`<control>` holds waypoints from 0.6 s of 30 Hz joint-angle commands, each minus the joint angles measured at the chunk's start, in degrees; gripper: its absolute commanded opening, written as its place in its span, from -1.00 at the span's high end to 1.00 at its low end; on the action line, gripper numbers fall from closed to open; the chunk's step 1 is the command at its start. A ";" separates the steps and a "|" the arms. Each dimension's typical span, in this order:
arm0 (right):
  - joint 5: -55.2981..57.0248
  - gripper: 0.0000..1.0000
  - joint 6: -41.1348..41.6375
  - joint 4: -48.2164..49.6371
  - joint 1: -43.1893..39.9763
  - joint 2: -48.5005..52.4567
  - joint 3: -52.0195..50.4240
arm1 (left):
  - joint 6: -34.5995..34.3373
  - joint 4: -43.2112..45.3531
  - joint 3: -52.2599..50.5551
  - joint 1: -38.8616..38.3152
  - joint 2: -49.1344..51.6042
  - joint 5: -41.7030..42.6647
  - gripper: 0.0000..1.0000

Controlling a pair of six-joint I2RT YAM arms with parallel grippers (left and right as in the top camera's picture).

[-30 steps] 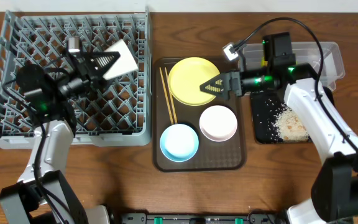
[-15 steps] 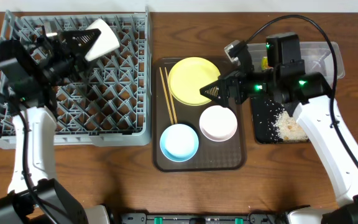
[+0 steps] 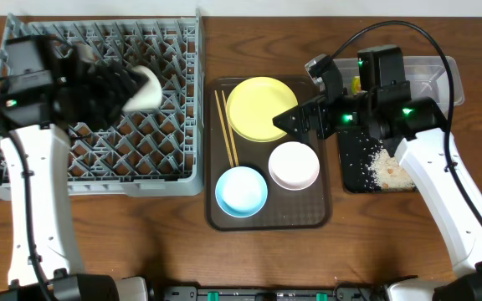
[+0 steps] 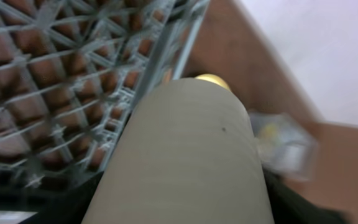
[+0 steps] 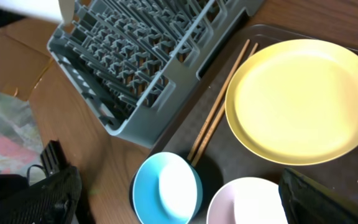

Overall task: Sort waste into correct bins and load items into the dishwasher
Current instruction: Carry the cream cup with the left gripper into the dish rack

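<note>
My left gripper [image 3: 122,89] is shut on the small white cup [image 3: 146,87] and holds it on its side over the grey dish rack [image 3: 23,171]. The cup fills the left wrist view [image 4: 185,149]. My right gripper [image 3: 289,120] is open and empty above the right edge of the yellow plate [image 3: 256,107]. In the right wrist view its fingers [image 5: 176,186] spread over the blue bowl [image 5: 165,186] and white bowl [image 5: 247,202]. The chopsticks [image 3: 226,127] lie left of the plate. Rice scraps [image 3: 389,167] lie in the black tray [image 3: 351,163].
The plate, blue bowl [image 3: 241,190], white bowl [image 3: 294,165] and chopsticks all sit on a brown serving tray [image 3: 325,216]. The clear tub [image 3: 443,77] stands behind the black tray, partly hidden by my right arm, with a yellowish scrap [image 3: 356,84] inside.
My left gripper has swung the cup up toward the rack's back, then down and slightly right over the rack. My right gripper has stayed over the plate's right edge.
</note>
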 commanded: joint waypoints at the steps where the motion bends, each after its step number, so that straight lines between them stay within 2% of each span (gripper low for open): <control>1: 1.05 -0.98 -0.63 -0.33 0.55 -0.74 0.17 | 5.95 -5.20 1.22 -5.31 -0.33 -18.40 0.39; 5: 1.36 -0.98 -0.68 -1.14 0.55 -0.74 0.17 | 5.68 -12.17 1.20 -10.47 1.07 -26.10 0.39; 10: 2.54 -0.98 -0.68 -1.95 0.55 -0.74 0.17 | 5.75 -17.90 0.94 -13.46 4.28 -26.21 0.39; 18: 2.54 -0.98 -0.68 -2.54 0.55 -0.74 0.17 | 5.73 -18.45 -0.37 -16.02 11.08 -26.25 0.42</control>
